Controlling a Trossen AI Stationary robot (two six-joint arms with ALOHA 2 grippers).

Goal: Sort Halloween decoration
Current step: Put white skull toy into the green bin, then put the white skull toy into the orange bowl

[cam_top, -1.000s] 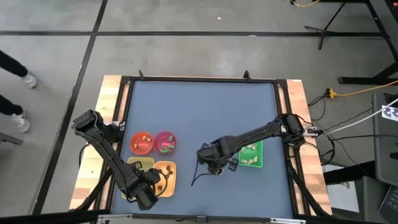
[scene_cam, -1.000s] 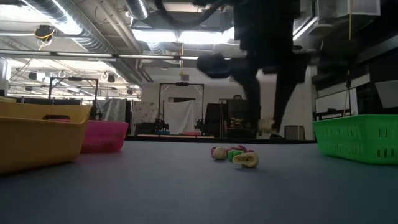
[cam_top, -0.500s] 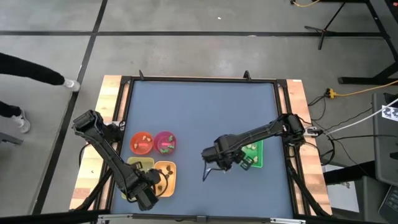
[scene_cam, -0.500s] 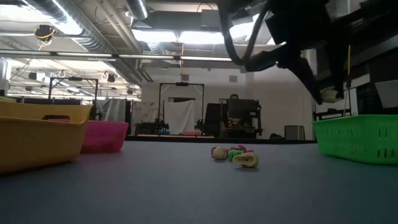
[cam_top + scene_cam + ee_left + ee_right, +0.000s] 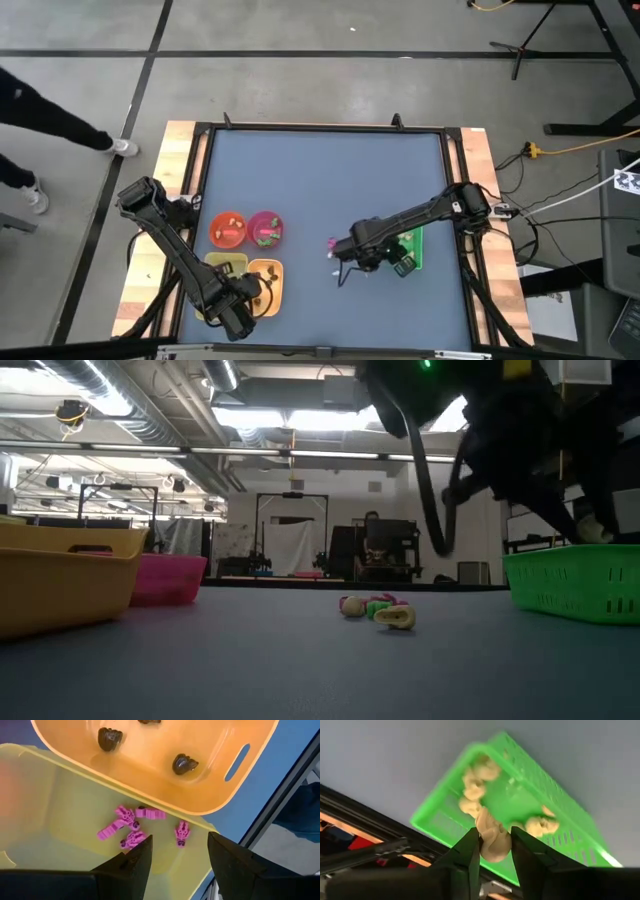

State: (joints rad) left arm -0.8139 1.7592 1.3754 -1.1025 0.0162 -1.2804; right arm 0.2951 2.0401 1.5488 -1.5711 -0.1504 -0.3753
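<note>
Above the green tray (image 5: 560, 815), right end effector (image 5: 495, 851) grips a cream trinket (image 5: 492, 840).

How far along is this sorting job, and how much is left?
Mostly done, it seems. Magenta trinkets already lie in the yellow tray, dark ones in the orange tray, cream ones in the green tray. The right gripper holds another cream trinket above that tray. A small cluster remains mid-table. The left gripper hovers open over the yellow tray.
</note>
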